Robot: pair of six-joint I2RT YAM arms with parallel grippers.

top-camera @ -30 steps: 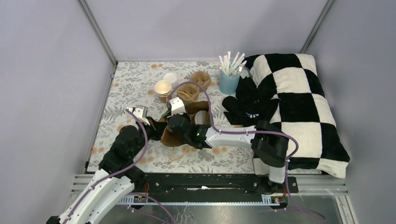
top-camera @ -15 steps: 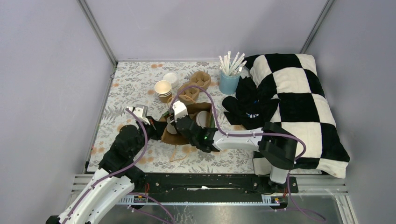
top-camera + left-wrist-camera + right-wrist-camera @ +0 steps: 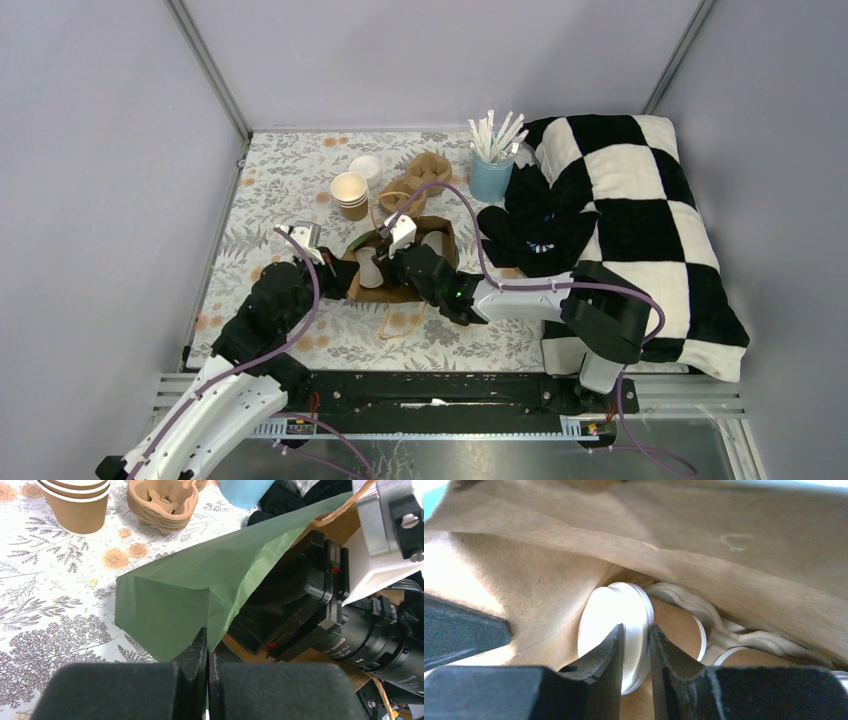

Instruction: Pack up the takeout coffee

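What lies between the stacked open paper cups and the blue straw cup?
Brown pulp cup carriers; the top view shows them, and so does the left wrist view.

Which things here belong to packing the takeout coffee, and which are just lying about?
Part of the job: lidded coffee cup, pinched by the right end effector; second cup beside it, partly hidden; brown paper bag, edge held by the left end effector.

Just lying about: stack of empty paper cups; loose white lid; pulp cup carriers; blue cup of straws; checkered blanket; black cloth.
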